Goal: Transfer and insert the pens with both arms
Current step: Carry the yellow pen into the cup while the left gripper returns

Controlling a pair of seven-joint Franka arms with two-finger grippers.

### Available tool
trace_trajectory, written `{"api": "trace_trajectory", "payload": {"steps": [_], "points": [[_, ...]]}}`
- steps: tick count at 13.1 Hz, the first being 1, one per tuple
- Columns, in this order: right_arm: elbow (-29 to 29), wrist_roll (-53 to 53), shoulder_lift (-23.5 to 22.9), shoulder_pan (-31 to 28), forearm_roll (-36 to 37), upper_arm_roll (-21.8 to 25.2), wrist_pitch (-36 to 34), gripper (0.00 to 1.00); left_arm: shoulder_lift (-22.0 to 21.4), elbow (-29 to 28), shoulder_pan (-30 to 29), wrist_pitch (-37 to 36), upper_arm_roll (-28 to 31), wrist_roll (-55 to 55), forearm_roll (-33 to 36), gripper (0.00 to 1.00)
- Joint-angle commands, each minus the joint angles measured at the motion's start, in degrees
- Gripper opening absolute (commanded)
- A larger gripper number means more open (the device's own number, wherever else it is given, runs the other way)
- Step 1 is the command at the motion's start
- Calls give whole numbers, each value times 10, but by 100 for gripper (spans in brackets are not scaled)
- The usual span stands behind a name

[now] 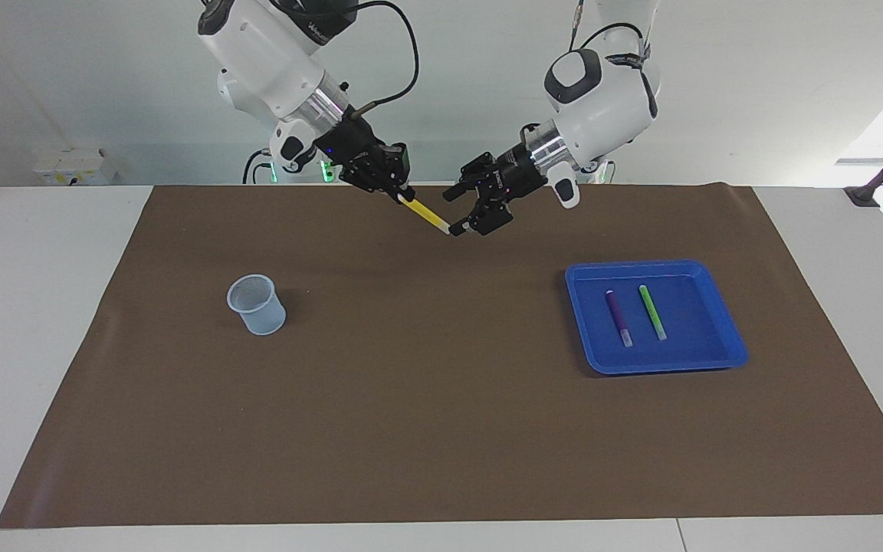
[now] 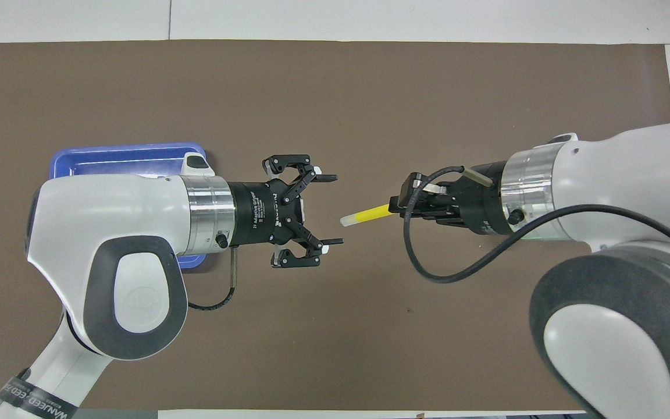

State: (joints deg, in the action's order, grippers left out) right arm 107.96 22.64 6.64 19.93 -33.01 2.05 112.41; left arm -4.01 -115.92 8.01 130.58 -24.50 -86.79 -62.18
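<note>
Brown mat (image 1: pixel 441 429), blue tray (image 1: pixel 725 360) holding purple pen (image 1: pixel 617 316), green pen (image 1: pixel 651 310), left jaws wide, right jaws gripping yellow pen (image 2: pixel 367 215)

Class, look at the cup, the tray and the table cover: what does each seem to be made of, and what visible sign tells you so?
Cup: probably thin translucent plastic, pale grey-blue; its wall looks smooth and see-through.
Tray: likely moulded plastic, glossy blue; smooth raised rim with rounded corners and soft highlights.
Table cover: seemingly paper or thin matte sheet, brown; flat, no shine, with a slightly wavy edge.
</note>
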Motion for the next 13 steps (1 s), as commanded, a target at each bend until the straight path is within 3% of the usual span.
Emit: {"api": "trace_trajectory", "payload": {"steps": [1,5,7,9,13], "points": [[-2,-127,5,-65,43,-2,-44,0,-14,-14,2,11,4,9,-8,100],[-1,-321,5,-124,167,-2,-52,0,-14,-17,-10,15,6,42,-7,100],[7,-388,7,-129,264,-3,-53,0,-13,-18,-33,14,6,60,-2,100],[12,-427,7,-133,332,-3,-50,0,-13,-19,-55,7,6,115,44,100],[53,-475,-7,-178,338,-3,-27,0,-3,-19,-90,-45,5,180,170,100]]}}
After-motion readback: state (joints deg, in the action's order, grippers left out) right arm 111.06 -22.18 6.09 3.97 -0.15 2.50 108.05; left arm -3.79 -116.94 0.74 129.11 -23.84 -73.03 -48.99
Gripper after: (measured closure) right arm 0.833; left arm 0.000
